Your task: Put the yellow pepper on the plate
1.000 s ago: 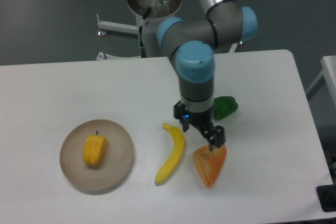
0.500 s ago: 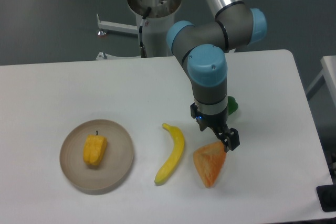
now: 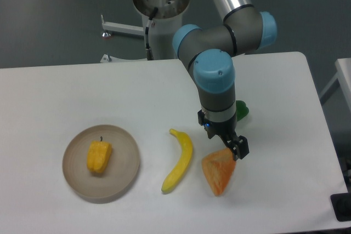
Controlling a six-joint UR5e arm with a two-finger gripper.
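The yellow pepper (image 3: pixel 99 157) lies on the beige round plate (image 3: pixel 124 178) at the front left of the white table. It rests a little left of the plate's middle, with its dark stem pointing toward the back of the table. My gripper (image 3: pixel 226 142) hangs far to the right, above the top edge of an orange wedge-shaped piece (image 3: pixel 218 171). It holds nothing. Its fingers are seen end-on, and they are open.
A long yellow banana (image 3: pixel 179 160) lies between the plate and the orange wedge. A green pepper (image 3: pixel 241 110) sits behind the arm, mostly hidden by it. The robot base (image 3: pixel 160 4) stands at the table's back edge.
The gripper moved right from beside the banana to above the orange wedge, then shifted back left a little. The yellow pepper, plate and other items have not moved.
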